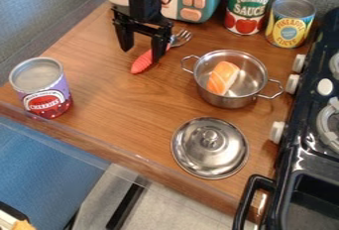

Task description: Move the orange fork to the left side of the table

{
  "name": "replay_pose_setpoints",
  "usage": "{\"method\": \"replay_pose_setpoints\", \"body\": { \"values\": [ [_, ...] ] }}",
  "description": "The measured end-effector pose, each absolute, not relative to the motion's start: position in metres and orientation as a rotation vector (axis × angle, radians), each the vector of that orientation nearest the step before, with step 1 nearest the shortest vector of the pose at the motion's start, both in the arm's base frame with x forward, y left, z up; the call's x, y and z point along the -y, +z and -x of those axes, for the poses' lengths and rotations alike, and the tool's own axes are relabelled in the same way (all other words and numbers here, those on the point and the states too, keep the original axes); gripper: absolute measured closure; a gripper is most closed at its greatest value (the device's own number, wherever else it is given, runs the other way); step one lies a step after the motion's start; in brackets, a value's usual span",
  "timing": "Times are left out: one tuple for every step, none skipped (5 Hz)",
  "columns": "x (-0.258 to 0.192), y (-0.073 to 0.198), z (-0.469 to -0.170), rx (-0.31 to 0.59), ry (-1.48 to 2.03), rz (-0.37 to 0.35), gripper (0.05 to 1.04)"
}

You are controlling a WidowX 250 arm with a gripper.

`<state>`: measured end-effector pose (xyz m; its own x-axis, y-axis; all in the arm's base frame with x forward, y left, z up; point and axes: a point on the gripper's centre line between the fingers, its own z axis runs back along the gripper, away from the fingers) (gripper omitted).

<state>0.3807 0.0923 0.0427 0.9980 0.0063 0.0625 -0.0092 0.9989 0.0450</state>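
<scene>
Partly behind one of the widely parted fingers (pixel 159 48), the orange fork (pixel 141 62) lies slantwise.

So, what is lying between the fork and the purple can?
In the camera view, only bare wooden tabletop lies between the fork and the purple can.

The brown wood table (pixel 126 110) looks smooth. The round silver pot (pixel 228 100) and round silver lid (pixel 228 157) are shiny metal. The orange fork (pixel 141 63) has a bumpy, plastic-looking handle and shiny metal prongs. The black stove (pixel 295 159) looks glossy.
</scene>
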Motion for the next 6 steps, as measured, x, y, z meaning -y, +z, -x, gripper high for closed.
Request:
{"method": "replay_pose_setpoints", "body": {
  "values": [
    [-0.088,0.04,-0.383,0.071,0.015,-0.021,0.084],
    [-0.08,0.034,-0.381,0.061,-0.007,-0.007,0.141],
    [-0.08,0.032,-0.378,0.054,-0.027,-0.011,0.43],
    [-0.081,0.033,-0.376,0.05,-0.054,-0.014,0.68],
    [-0.093,0.037,-0.371,0.045,-0.05,0.0,0.694],
    [-0.118,0.047,-0.365,0.055,-0.028,0.008,0.695]
  ]
}}
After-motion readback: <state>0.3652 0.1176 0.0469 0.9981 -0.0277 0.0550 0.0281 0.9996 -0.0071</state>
